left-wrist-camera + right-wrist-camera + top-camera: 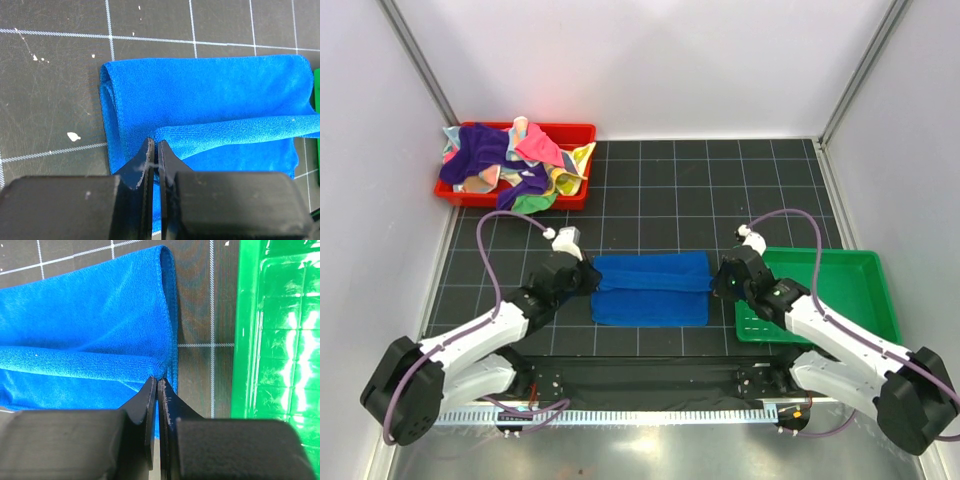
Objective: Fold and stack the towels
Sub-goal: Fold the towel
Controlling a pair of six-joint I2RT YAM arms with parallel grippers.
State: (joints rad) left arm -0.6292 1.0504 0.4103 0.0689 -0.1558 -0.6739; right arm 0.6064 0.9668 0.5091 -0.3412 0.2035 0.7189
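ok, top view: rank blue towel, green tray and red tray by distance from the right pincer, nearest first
1. blue towel: its right edge is pinched in the right pincer, table centre.
2. green tray: just to the pincer's right, not touched.
3. red tray: far back-left corner.

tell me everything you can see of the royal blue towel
The royal blue towel is soft terry-like cloth, folded into a layered rectangle on the black gridded mat. A raised crease runs across it. The left pincer and right pincer each pinch an opposite end. The green tray sits just off its right edge.
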